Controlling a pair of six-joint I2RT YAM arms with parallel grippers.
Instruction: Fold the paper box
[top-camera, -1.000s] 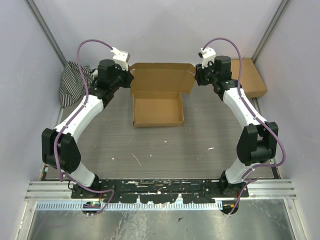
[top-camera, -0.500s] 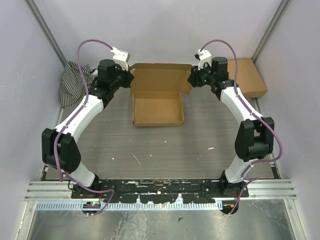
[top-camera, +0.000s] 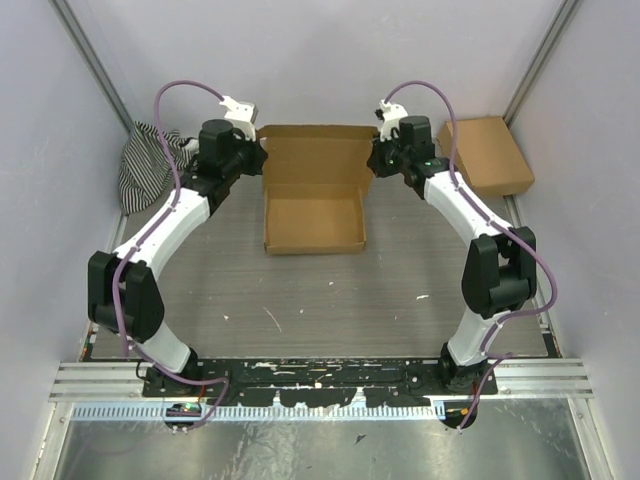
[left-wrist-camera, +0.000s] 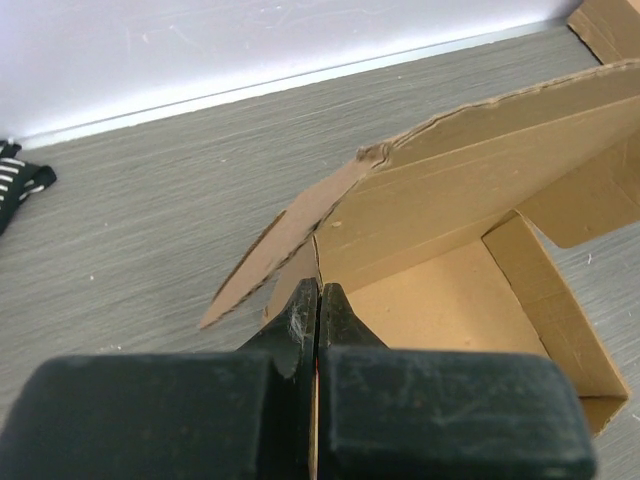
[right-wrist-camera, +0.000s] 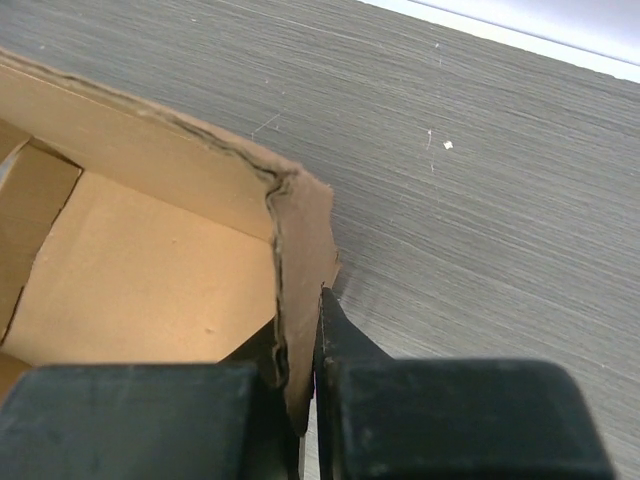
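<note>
Now left gripper (left-wrist-camera: 318, 305) and right gripper (right-wrist-camera: 300, 335) each pinch one end of the paper box (top-camera: 315, 215) lid, stretched lengthwise between them.

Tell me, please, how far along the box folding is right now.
Done: the paper box has its tray walls up. In hand: the left end effector and right end effector are each shut on a side flap of the open lid. Left: tucking flaps and closing the lid.
</note>
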